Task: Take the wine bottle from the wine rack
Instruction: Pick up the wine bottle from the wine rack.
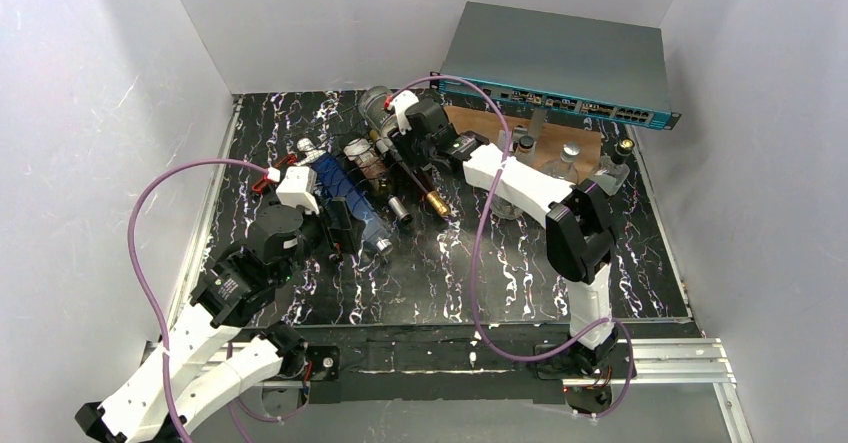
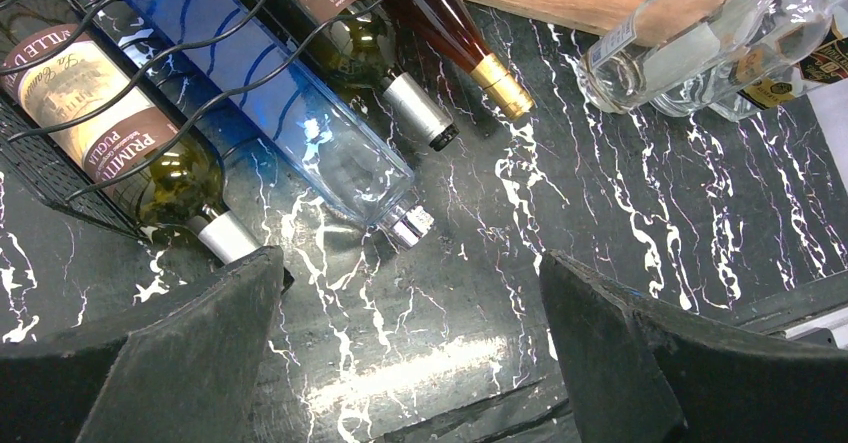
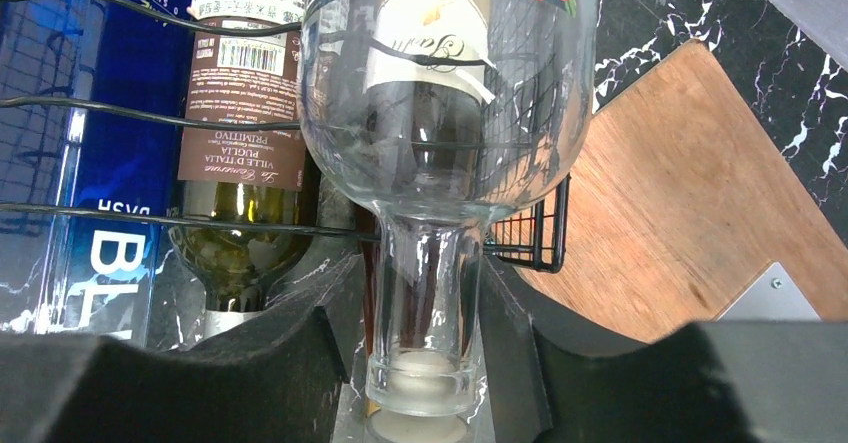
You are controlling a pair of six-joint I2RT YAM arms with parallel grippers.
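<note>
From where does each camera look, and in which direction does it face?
Top external: above and behind the bases, looking down on the table; the left arm and right arm show.
Left wrist: low over the table, facing the wine rack from its neck side; the open left gripper frames it.
Right wrist: facing along the clear wine bottle, the right gripper flanking its neck.
Shared: both wrist views show the blue bottle.

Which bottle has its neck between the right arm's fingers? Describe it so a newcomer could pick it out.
On the black marbled table, find the low black wire rack. At its end beside the brown wooden board is a clear glass bottle, neck between the fingers of the right gripper. Unlike the blue bottle and brown-labelled green bottle, it is colourless and see-through.
</note>
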